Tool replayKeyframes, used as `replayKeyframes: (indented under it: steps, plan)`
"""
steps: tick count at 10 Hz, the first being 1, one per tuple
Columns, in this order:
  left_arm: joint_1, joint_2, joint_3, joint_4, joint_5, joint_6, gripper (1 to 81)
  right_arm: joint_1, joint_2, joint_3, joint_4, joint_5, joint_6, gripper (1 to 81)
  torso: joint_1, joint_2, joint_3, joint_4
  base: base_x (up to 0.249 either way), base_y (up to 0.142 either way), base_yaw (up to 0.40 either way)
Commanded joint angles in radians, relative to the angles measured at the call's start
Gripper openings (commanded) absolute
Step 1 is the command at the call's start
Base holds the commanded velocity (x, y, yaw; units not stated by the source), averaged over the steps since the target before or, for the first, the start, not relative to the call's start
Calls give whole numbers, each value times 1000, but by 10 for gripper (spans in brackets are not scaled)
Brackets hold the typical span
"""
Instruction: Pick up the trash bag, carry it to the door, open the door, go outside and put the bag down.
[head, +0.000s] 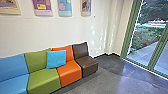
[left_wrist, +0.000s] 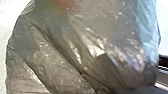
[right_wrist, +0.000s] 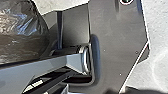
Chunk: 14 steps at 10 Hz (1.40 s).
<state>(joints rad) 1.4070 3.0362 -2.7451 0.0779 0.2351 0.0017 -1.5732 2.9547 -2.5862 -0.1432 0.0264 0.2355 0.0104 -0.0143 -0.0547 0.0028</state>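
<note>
One step, pickup, is judged done: trash bag (left_wrist: 82, 50) is seen close at left wrist, near robot's base (right_wrist: 118, 50); either gripper's state, spread or pressed together, cannot be told; green-framed glass (head: 141, 40), far right, is to be reached, door opened, bag set down outside.
</note>
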Motion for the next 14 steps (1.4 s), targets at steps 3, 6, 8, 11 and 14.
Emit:
replayKeyframes:
  steps: [3,6,8,11,14]
  plan:
    - [-64,0,-2,-6,62,1,10,35,-1,2,-9,-56,-4,811,0,0,0,0,0,0,-287]
    - [-64,0,-2,-7,64,1,10,34,6,-3,-9,-56,-4,811,0,0,0,0,0,0,-287]
    - [-69,0,-4,-7,66,1,10,34,10,-8,-9,-56,-4,811,0,0,0,0,0,0,-286]
    - [-70,-2,-4,-7,66,1,10,34,11,-8,-9,-56,-4,811,0,0,0,0,0,0,-287]
    - [-70,-2,-4,-9,64,1,10,32,13,-14,-10,-56,-4,811,0,0,0,0,0,0,-287]
